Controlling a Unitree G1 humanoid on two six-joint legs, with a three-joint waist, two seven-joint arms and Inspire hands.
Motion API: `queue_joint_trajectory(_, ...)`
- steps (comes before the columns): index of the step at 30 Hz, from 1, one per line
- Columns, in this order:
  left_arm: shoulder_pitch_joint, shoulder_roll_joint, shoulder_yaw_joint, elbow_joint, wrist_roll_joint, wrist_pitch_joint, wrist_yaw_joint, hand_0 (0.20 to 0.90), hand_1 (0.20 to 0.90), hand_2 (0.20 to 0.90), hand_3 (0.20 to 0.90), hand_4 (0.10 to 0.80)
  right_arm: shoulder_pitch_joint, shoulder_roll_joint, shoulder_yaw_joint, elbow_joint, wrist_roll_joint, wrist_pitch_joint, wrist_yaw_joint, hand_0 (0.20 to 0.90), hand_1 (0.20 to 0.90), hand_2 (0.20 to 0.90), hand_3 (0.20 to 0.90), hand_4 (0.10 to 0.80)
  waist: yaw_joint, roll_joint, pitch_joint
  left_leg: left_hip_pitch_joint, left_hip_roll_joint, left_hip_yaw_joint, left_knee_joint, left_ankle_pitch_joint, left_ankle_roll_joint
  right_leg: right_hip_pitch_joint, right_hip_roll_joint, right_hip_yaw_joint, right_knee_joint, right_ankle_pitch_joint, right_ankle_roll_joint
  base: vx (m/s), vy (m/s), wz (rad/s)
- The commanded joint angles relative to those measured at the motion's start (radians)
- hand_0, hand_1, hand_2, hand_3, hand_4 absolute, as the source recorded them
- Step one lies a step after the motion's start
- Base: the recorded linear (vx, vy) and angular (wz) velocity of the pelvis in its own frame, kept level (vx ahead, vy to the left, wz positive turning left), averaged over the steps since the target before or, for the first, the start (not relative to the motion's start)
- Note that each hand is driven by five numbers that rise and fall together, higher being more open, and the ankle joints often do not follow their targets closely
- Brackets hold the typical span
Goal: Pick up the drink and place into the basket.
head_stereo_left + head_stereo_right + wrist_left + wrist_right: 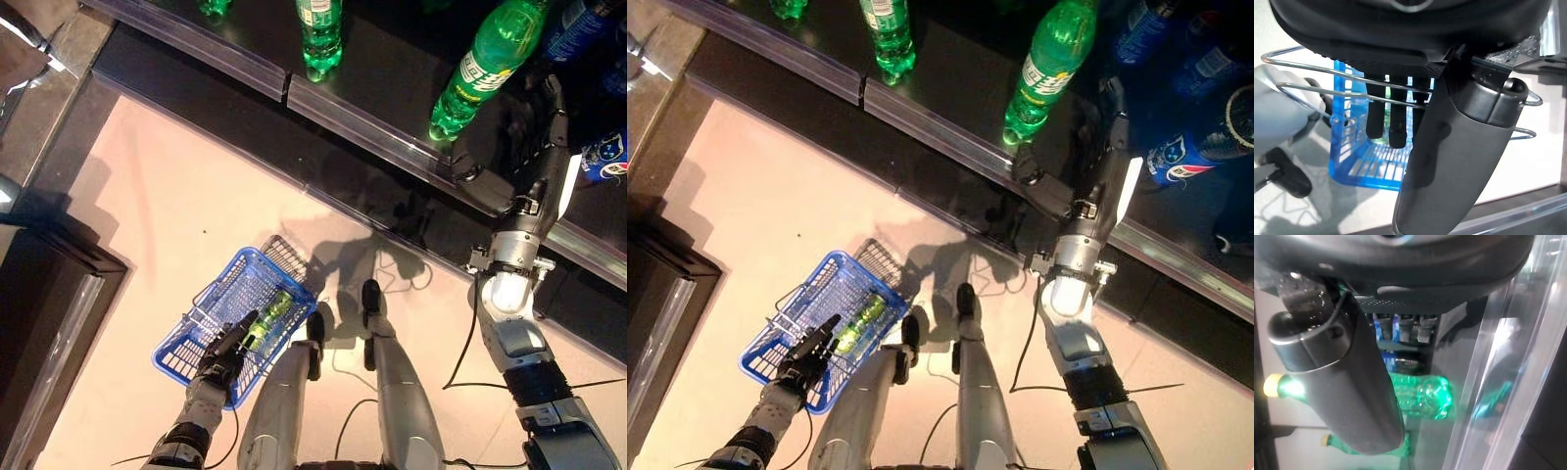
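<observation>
Reaching open right hand (534,147) toward green bottle (487,64) on shelf (382,132), needing thumb wrapped before lifting; left hand (227,348) curled on basket (196,328) handles.

basket (211,318): on floor (167,206), before shelf (392,147) | bottle (266,319): lies in basket | left hand (227,351): at basket's near rim | right hand (544,147): on shelf, right of standing bottle (490,64)
</observation>
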Motion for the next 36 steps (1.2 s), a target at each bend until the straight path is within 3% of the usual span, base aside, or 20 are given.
queue_joint_trajectory(1, 0.064, 0.013, 0.045, -0.064, -0.025, -0.017, -0.043, 0.300, 0.300, 0.300, 0.200, 0.100, -0.052, -0.089, -0.109, -0.206, 0.002, -0.058, 0.007, 0.900, 0.900, 0.900, 0.900, 0.800, 0.003, 0.018, -0.019, -0.095, -0.038, -0.067, 0.113, -0.027, 0.000, 0.026, 0.010, -0.052, 0.155, -0.185, 0.005, 0.043, -0.010, 0.08)
queue_joint_trajectory(11, 0.098, 0.005, 0.064, -0.063, -0.015, -0.012, -0.037, 0.300, 0.300, 0.300, 0.200, 0.100, -0.041, -0.061, -0.143, -0.221, 0.049, -0.044, 0.034, 0.900, 0.900, 0.900, 0.900, 0.800, 0.006, 0.019, -0.026, -0.120, -0.052, -0.071, 0.152, -0.033, 0.010, -0.036, 0.020, -0.052, 0.262, -0.214, -0.002, 0.047, 0.000, 0.07)
queue_joint_trajectory(22, 0.135, 0.006, 0.071, -0.072, -0.004, 0.010, -0.055, 0.300, 0.300, 0.300, 0.200, 0.100, -0.060, -0.081, -0.179, -0.178, 0.087, 0.009, 0.075, 0.900, 0.900, 0.900, 0.900, 0.800, 0.012, 0.019, -0.033, -0.127, -0.059, -0.074, 0.148, -0.018, 0.014, -0.057, 0.031, -0.052, 0.276, -0.200, -0.005, 0.051, 0.011, 0.02)
queue_joint_trajectory(36, 0.109, 0.047, 0.055, -0.059, 0.000, 0.047, -0.041, 0.300, 0.300, 0.300, 0.200, 0.100, -0.208, -0.214, -0.160, 0.010, 0.258, 0.153, 0.232, 0.900, 0.900, 0.900, 0.900, 0.800, 0.043, 0.012, -0.037, -0.156, -0.063, -0.078, 0.168, -0.016, 0.013, -0.090, 0.029, -0.067, 0.282, -0.182, 0.000, 0.011, -0.005, 0.02)
